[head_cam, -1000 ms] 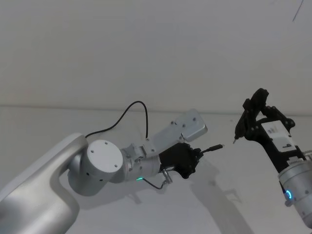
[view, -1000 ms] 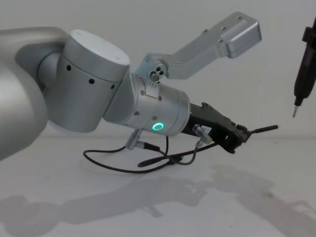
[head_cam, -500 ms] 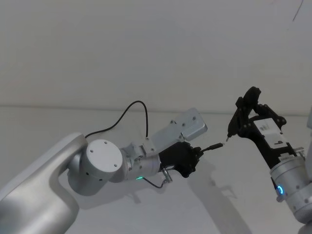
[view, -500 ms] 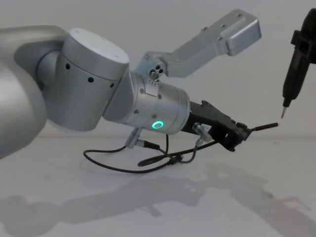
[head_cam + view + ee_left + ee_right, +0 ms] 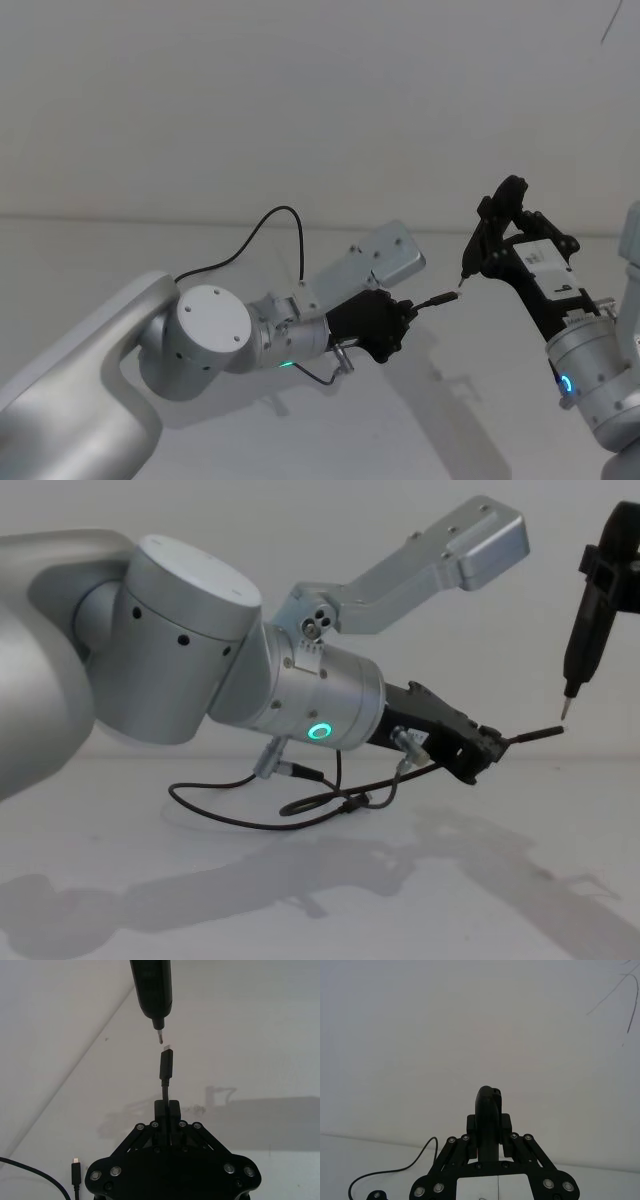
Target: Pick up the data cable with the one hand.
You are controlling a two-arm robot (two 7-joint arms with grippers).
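Note:
My left gripper [image 5: 403, 312] is shut on the data cable just behind one plug [image 5: 441, 299], which sticks straight out beyond the fingertips [image 5: 166, 1108]. The rest of the black data cable [image 5: 250, 820] trails back under the arm and loops on the white table; its other plug [image 5: 76, 1172] lies flat there. My right gripper [image 5: 497, 237] is shut on a slim black tool [image 5: 586, 630]. The tool's metal tip [image 5: 160, 1036] hangs a short gap from the held plug's silver end [image 5: 167, 1050], almost in line with it.
A short dark wire with silver barrel connectors [image 5: 402, 748] hangs from the left wrist, beside the green ring [image 5: 319, 733]. A silver bracket [image 5: 385, 258] juts out above that wrist. The white table [image 5: 480, 410] runs back to a plain white wall.
My right gripper has carried the black tool left, bringing its tip close to the held plug. The left arm and cable have stayed put.

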